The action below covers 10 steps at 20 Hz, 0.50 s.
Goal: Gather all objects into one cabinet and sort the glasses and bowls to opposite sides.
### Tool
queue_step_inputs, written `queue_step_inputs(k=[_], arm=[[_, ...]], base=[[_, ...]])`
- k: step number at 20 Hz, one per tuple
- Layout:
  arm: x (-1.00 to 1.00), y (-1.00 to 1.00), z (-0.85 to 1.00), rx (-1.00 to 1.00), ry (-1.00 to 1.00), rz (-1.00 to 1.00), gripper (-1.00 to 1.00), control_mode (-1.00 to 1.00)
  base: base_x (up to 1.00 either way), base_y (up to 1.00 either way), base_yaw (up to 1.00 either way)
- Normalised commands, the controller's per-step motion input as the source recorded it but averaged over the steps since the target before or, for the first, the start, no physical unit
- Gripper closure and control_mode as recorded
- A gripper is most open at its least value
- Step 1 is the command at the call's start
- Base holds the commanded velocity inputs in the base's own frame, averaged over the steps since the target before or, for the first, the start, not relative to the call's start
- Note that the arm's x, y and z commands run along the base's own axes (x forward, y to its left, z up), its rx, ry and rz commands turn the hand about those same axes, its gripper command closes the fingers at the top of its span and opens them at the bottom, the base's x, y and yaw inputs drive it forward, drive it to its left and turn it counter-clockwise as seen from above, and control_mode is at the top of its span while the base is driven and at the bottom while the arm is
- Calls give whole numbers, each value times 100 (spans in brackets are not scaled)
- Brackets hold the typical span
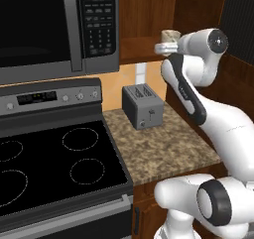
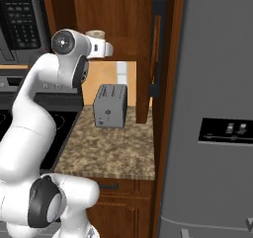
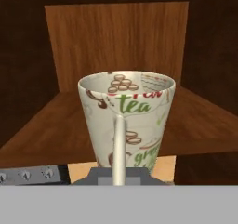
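I have the gripper (image 3: 119, 172) clenched on a cup (image 3: 126, 118) mid-frame before the cabinet (image 3: 116, 42), toaster (image 1: 143, 106) below.

cabinet shelf (image 3: 200, 121) bare behind cup (image 3: 126, 118)

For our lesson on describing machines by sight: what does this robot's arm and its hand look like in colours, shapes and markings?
The arm is made of glossy white, rounded tube-like segments joined by dark grey to black rings and round caps, with a black band along one link. Faint small lettering sits on a white segment, too small to read. The hand is a compact white block. No loose cables show.
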Motion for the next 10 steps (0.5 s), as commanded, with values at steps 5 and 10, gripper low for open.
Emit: queue_step_inputs(k=[5, 10], arm=[[-100, 0, 10, -2, 4, 0, 100, -100], [-100, -20, 0, 0, 1, 0, 100, -100]], base=[[0, 0, 0], [0, 0, 0]])
